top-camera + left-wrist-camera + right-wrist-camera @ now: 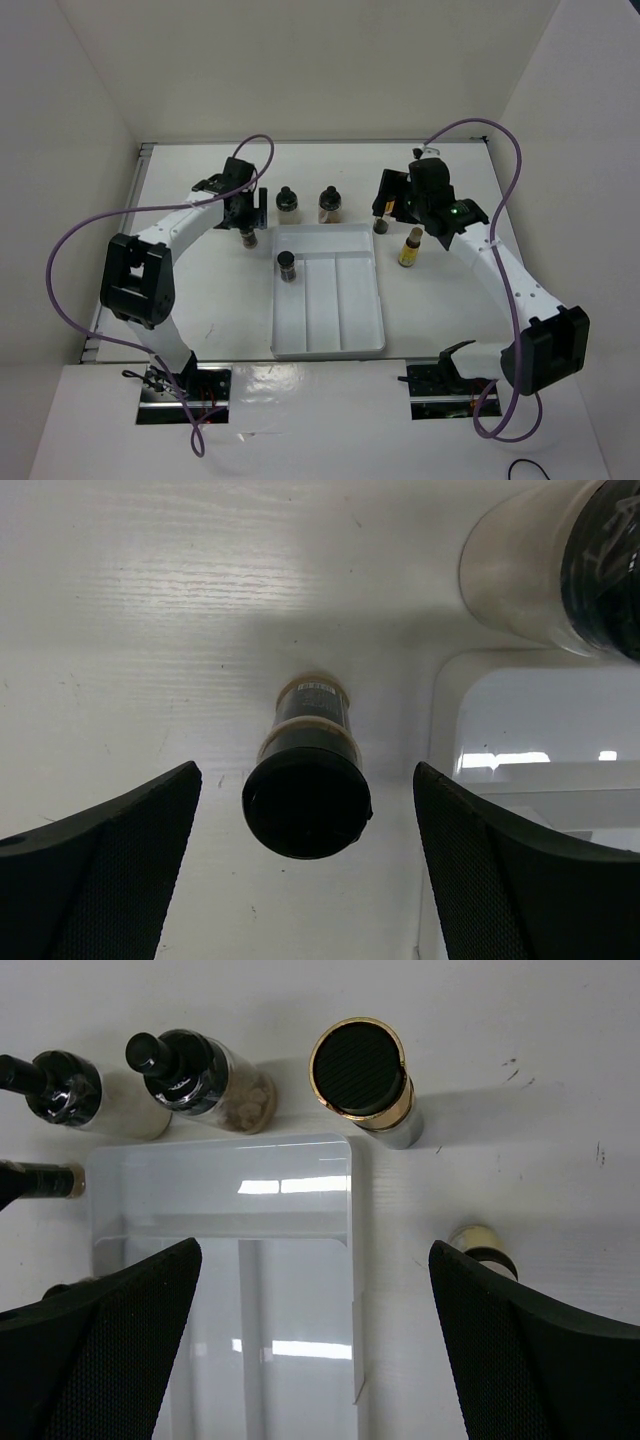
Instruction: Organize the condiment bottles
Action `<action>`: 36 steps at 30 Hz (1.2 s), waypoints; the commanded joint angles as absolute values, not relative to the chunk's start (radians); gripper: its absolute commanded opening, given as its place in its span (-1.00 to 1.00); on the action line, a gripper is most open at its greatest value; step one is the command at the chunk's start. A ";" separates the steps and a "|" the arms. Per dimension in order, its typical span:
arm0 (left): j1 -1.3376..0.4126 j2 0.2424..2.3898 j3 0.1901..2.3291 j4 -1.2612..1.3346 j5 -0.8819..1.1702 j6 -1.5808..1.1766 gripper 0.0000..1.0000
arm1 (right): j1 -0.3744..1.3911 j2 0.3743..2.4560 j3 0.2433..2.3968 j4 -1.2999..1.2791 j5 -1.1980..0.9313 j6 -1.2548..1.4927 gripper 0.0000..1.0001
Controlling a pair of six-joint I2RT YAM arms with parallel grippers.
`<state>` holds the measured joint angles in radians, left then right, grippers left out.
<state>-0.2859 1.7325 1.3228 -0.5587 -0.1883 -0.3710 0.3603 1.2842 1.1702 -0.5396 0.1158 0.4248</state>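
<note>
— Condiment bottles (pixel 329 205): where round the white tray (pixel 355 320)?
— Short dark bottle (pixel 286 265) in its left compartment; yellow bottle (pixel 410 247) right of it.
— Claws?
— Left gripper (pixel 305 780) gapes astride a capped bottle (pixel 306 720) off its far-left corner, not touching it; right gripper (pixel 315 1250) gapes empty over its far-right corner. Two wider bottles (pixel 287 202) stand beyond its far edge.

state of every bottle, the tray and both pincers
tray: holds one small bottle, upright
left pincer: open around dark bottle, not touching
right pincer: open, empty
dark bottle: upright, outside tray
pale bottle: upright, outside tray
brown bottle: upright, outside tray
gold-rimmed bottle: upright, outside tray
yellow bottle: upright, outside tray
</note>
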 commanded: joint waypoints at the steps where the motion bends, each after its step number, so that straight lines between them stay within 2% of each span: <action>1: -0.284 1.732 1.319 -0.541 -0.206 -0.359 0.84 | 0.368 1.295 1.189 -0.523 0.123 0.413 0.97; 6: -0.284 1.732 1.307 -0.532 -0.206 -0.359 0.67 | 0.368 1.295 1.189 -0.523 0.123 0.413 0.97; 12: -0.284 1.741 1.307 -0.512 -0.206 -0.359 0.65 | 0.368 1.285 1.189 -0.523 0.132 0.413 0.97; 19: -0.284 1.763 1.307 -0.512 -0.196 -0.359 0.34 | 0.368 1.285 1.189 -0.532 0.132 0.413 0.97; 22: -0.284 1.763 1.307 -0.512 -0.196 -0.359 0.06 | 0.368 1.285 1.189 -0.532 0.132 0.413 0.97; 23: -0.284 1.763 1.307 -0.512 -0.196 -0.359 -0.13 | 0.368 1.276 1.189 -0.541 0.132 0.413 0.97; 27: -0.284 1.732 1.316 -0.541 -0.187 -0.359 -0.58 | 0.368 1.267 1.189 -0.551 0.132 0.422 0.97; 28: -0.284 1.723 1.316 -0.569 -0.187 -0.359 -0.78 | 0.368 1.267 1.189 -0.551 0.132 0.422 0.97; 32: -0.304 1.619 1.351 -0.627 -0.187 -0.359 -0.97 | 0.368 1.247 1.198 -0.560 0.141 0.422 0.97; 36: -0.314 1.520 1.414 -0.728 -0.199 -0.336 -1.00 | 0.368 1.229 1.216 -0.560 0.141 0.431 0.97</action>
<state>-0.3004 1.6382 1.3190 -0.6537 -0.1940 -0.3645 0.3603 1.2743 1.1709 -0.5556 0.1207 0.4259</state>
